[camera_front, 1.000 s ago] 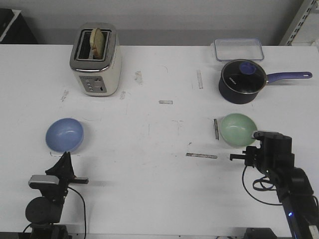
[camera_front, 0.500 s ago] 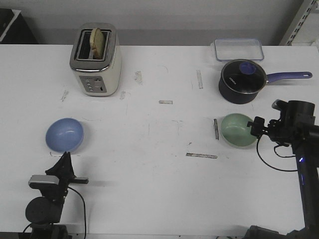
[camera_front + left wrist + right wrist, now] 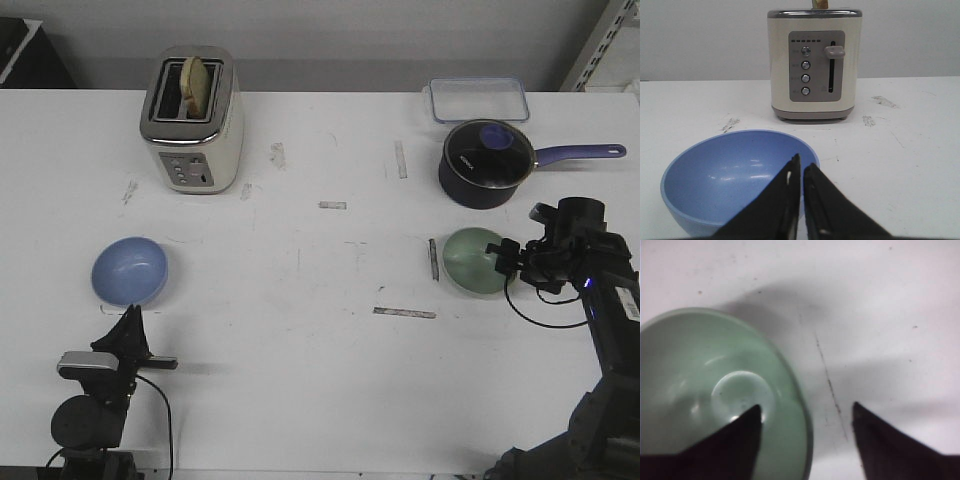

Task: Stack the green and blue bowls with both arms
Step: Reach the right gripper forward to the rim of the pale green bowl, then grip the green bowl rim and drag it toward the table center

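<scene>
Early stage: bowls not yet stacked, R arm lining up on green.

Green bowl (image 3: 475, 260) sits on worktop (image 3: 320, 330) nr the saucepan (image 3: 484, 163); right gripper (image 3: 807, 412) has fingers apart, straddling its rim, not clamped. Blue bowl (image 3: 129, 270) well apart, far L, just ahead of left gripper (image 3: 801, 170), fingers together, holding nothing. Grasp, lift, stacking all left.

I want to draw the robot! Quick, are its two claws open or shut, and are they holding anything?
Left gripper: shut, holding nothing, just short of the blue bowl.
Right gripper: open, straddling the green bowl's rim, not gripping.
</scene>
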`<state>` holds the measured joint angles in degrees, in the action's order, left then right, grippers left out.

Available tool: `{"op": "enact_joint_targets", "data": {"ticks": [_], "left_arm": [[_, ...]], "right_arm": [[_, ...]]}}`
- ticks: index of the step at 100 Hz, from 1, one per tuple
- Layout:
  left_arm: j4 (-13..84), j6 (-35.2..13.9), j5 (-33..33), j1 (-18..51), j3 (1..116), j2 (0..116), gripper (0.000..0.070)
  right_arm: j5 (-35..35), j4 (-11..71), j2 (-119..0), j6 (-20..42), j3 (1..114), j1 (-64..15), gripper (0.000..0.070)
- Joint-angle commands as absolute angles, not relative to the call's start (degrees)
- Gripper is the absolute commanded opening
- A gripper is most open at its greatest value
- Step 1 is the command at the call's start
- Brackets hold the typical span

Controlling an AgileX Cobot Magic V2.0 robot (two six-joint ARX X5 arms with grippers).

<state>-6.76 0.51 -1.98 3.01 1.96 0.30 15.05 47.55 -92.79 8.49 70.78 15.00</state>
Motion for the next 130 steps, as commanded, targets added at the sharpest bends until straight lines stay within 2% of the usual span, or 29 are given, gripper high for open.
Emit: {"op": "enact_joint_targets", "data": {"ticks": [1, 14, 30, 43, 53, 84, 106, 130], "left_arm": [[-7.4, 0.64, -2.15, 2.96, 0.73, 0.19, 0.0001], [-7.4, 0.64, -2.15, 2.96, 0.73, 0.19, 0.0001], [-7.4, 0.64, -2.15, 2.96, 0.73, 0.19, 0.0001], [-7.4, 0.64, -2.15, 2.96, 0.73, 0.19, 0.0001], [-7.4, 0.64, -2.17, 2.96, 0.73, 0.19, 0.0001], [-7.4, 0.64, -2.15, 2.96, 0.73, 0.19, 0.0001], [-7.4, 0.64, -2.15, 2.96, 0.73, 0.19, 0.0001], [-7.4, 0.64, -2.15, 2.96, 0.73, 0.19, 0.0001]], "right_arm": [[15.2, 46.85, -94.0, 9.06, 71.2, 14.9, 0.0171], [15.0, 46.13, -94.0, 9.19, 71.18, 14.31, 0.0002], [15.07, 46.3, -92.66, 9.32, 71.24, 13.21, 0.0003], [15.11, 46.19, -90.0, 10.5, 71.24, 9.26, 0.0003], [15.05, 45.25, -88.51, 12.73, 71.24, 4.36, 0.0003], [14.72, 35.51, -89.3, 25.32, 71.22, -14.92, 0.0003], [9.93, 33.06, -93.03, 29.28, 71.22, -25.85, 0.0003], [8.8, 34.06, -95.94, 30.85, 71.22, -28.56, 0.0003]]}}
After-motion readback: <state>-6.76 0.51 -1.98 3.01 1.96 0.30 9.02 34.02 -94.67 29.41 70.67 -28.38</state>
